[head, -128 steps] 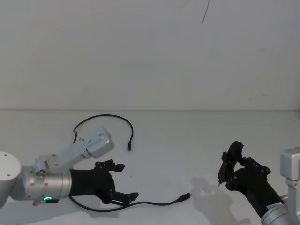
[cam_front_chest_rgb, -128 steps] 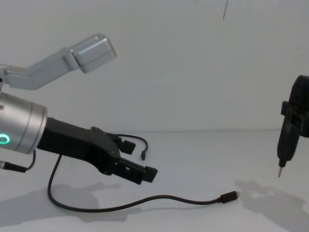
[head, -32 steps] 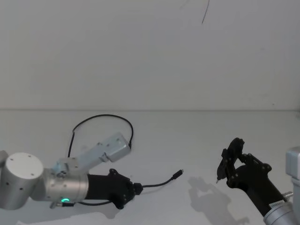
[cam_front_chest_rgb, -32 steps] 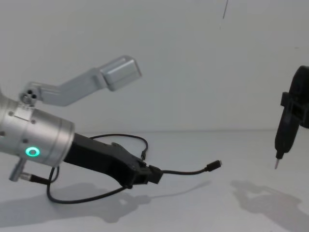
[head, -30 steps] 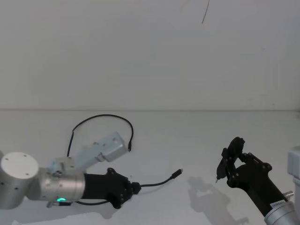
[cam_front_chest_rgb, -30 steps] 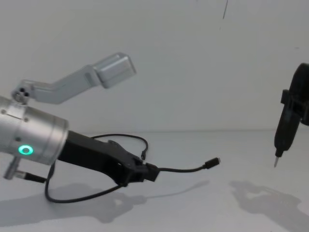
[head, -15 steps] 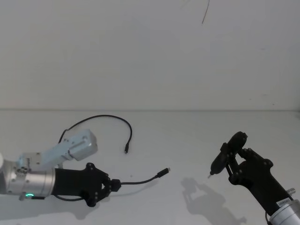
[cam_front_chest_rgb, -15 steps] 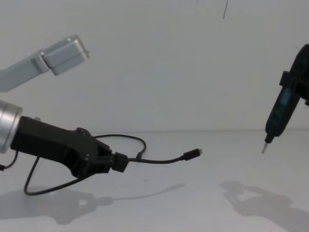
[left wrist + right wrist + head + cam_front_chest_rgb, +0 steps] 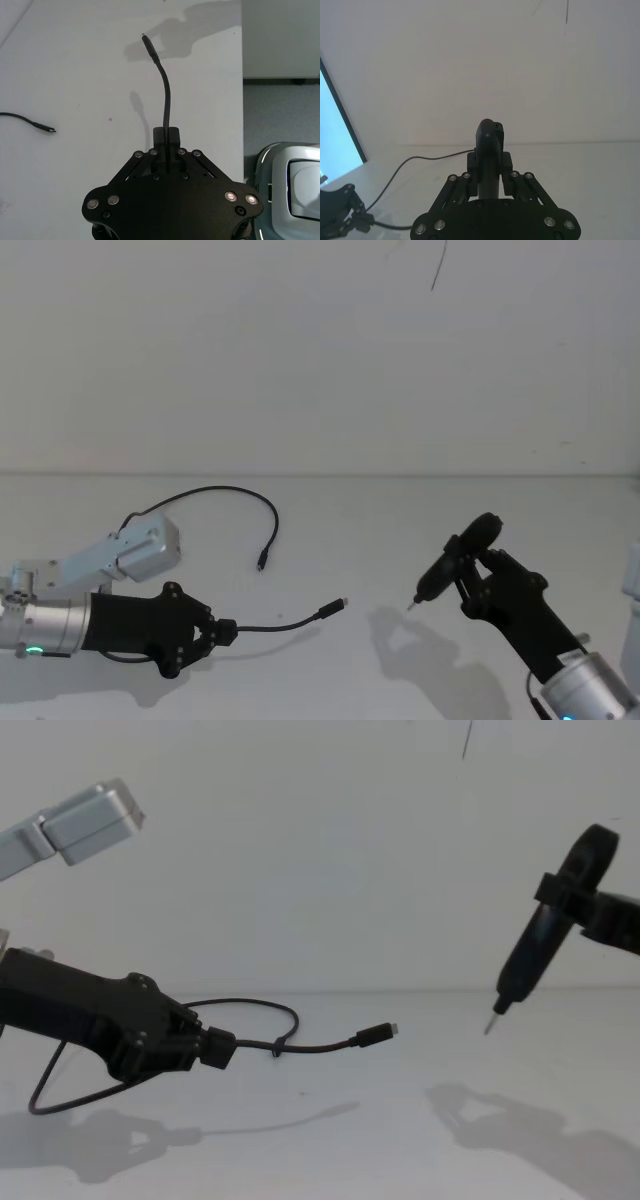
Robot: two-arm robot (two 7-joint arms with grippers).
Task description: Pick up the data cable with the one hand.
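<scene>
Left gripper (image 9: 216, 632) holds the data cable (image 9: 285, 623) just over the white bench (image 9: 400, 530), on the robot's left side

Surroundings: one black pen-shaped tool (image 9: 447, 573) with a thin metal tip hangs tilted, tip down and toward the middle, well apart from the cable; a silver block (image 9: 145, 543) on the left arm hides part of the cable's loop in the head view. Fingers: the left fingers are closed on the cable a short way behind the raised plug (image 9: 335, 607), and that stretch juts rightward clear of the bench, with its shadow beneath. The rest trails back past the gripper and arcs along the bench to the second plug (image 9: 262, 563), lying left of centre. The right gripper (image 9: 472, 578), at the right, has its fingers clamped on the pen-shaped tool. Count: one cable, two plugs, one tool, two grippers
</scene>
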